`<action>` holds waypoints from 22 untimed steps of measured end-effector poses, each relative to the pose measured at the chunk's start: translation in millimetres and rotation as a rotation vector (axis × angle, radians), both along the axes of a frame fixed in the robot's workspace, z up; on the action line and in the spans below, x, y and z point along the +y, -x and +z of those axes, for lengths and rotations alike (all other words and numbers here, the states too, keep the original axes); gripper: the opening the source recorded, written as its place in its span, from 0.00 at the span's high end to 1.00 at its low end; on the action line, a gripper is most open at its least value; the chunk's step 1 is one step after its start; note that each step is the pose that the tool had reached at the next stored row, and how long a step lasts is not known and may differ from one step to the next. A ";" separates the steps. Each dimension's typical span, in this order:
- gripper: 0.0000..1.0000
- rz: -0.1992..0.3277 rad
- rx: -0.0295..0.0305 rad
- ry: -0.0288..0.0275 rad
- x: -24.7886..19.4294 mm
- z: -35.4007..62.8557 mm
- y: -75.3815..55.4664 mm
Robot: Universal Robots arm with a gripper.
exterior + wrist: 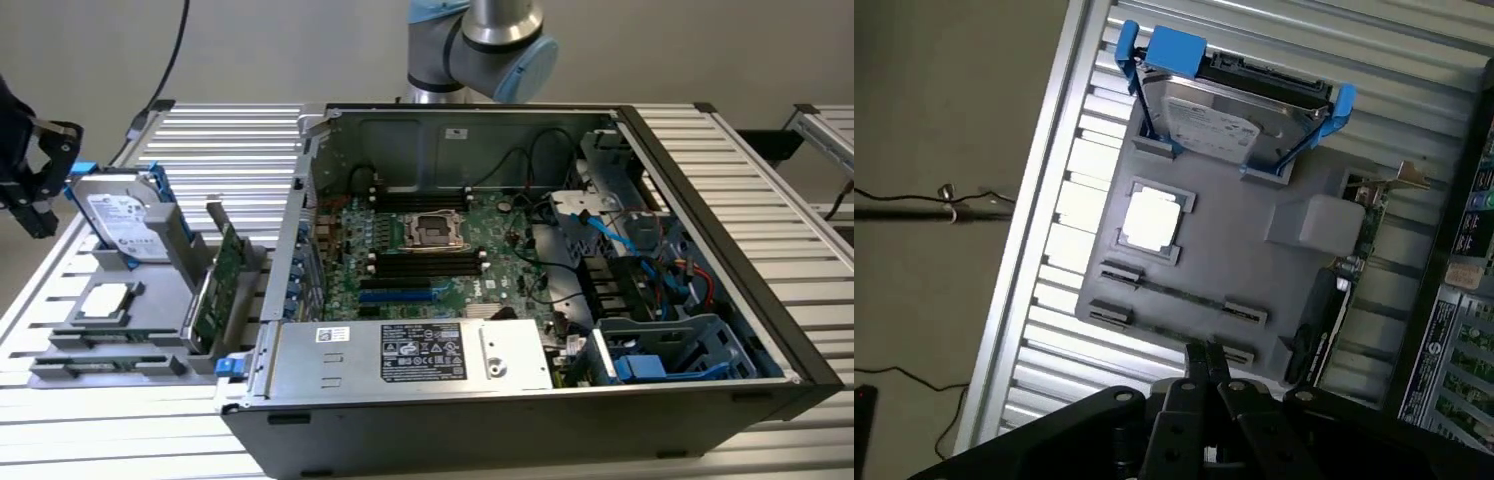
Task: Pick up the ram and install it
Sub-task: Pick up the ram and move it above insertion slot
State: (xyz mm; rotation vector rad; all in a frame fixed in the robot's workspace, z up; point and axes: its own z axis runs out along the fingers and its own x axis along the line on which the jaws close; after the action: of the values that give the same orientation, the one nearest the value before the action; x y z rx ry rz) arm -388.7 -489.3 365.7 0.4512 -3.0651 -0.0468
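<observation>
One ram point(1179, 293) sits in the grey tray point(1254, 262); claw point(1206, 354) hovers near, tips together. If lowered like that, it could crush the stick's edge.

Looks like robotics lab to me: a test bench, not home or office. Robot arm point(487, 45) stands behind table point(227, 140) of ribbed aluminium slats. Open computer case point(467, 440) lies on its side on table, motherboard point(427, 250) exposed. Beside it, grey tray point(154, 300) shaped to hold loose parts, with hard drive point(114, 215) upright in blue bracket. Plain wall behind, bare floor past table edge.
</observation>
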 end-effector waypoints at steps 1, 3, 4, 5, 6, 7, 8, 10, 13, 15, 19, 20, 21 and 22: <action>0.89 0.018 0.0000 0.0001 0.0 -0.3 0.0; 0.89 0.054 0.0002 0.0001 0.0 -1.0 0.0; 0.89 0.072 0.0000 0.0000 0.0 -1.5 0.0; 0.89 0.090 0.0000 0.0000 0.0 -1.9 0.0; 0.89 0.108 0.0000 -0.0001 0.0 -2.3 0.0; 0.89 0.126 -0.0001 -0.0001 0.0 -2.8 0.0; 0.89 0.144 0.0000 -0.0001 0.0 -3.2 0.0; 0.89 0.182 0.0000 -0.0003 0.0 -4.2 0.0; 0.89 0.236 -0.0001 -0.0012 0.0 -5.7 0.0; 0.89 0.271 -0.0002 -0.0018 0.0 -6.7 0.0; 0.89 0.345 -0.0002 -0.0026 0.0 -8.7 0.0; 0.89 0.363 -0.0002 -0.0027 0.0 -9.2 0.0; 0.89 0.381 -0.0002 -0.0028 0.0 -9.6 0.0; 0.89 0.400 -0.0002 -0.0029 0.0 -10.1 0.0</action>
State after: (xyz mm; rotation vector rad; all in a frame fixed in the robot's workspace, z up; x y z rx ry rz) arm -388.7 -489.3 355.6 1.0491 -2.9104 -0.0369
